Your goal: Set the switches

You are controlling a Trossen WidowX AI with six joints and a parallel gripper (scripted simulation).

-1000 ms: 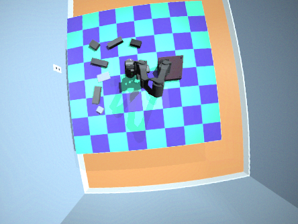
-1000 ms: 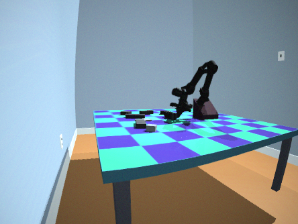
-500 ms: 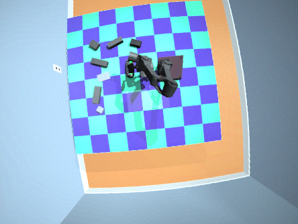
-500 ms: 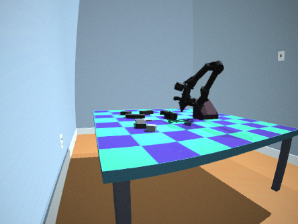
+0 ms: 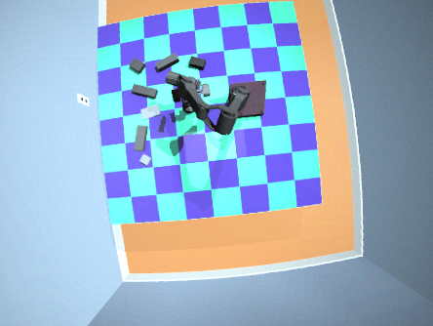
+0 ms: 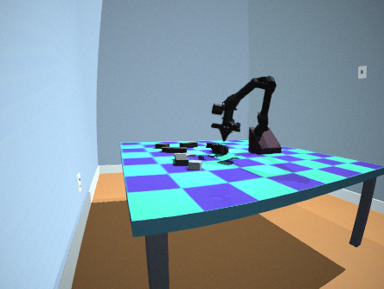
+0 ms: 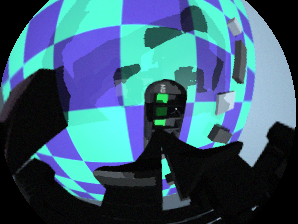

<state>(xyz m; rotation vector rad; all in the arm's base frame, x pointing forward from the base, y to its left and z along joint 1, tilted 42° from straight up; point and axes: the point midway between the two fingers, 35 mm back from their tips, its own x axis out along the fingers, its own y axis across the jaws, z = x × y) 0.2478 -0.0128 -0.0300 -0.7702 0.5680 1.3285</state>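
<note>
The dark grey controller unit (image 7: 176, 120) (image 6: 220, 150) sits on the bench with its switch side up. In the wrist view its rounded end points away from the fingers, and bright green shows on two switches with a darker green patch between them. The nearer switches are hidden behind the fingers, and the underside label is out of sight. My gripper (image 7: 158, 132) (image 6: 224, 138) is shut and empty. It points down above the unit, with a gap below the tips in the exterior view. In the top view the arm largely covers the unit.
Dark blocks (image 5: 167, 61) (image 5: 197, 62) (image 5: 137, 65) (image 5: 144, 91) (image 5: 140, 138) lie beyond the arm on the checkered bench (image 5: 197, 176). A pale module (image 5: 150, 111) (image 7: 225, 102) and a small pale block (image 5: 145, 159) (image 7: 234, 26) lie near the far-left side. A small grey part lies near the arm.
</note>
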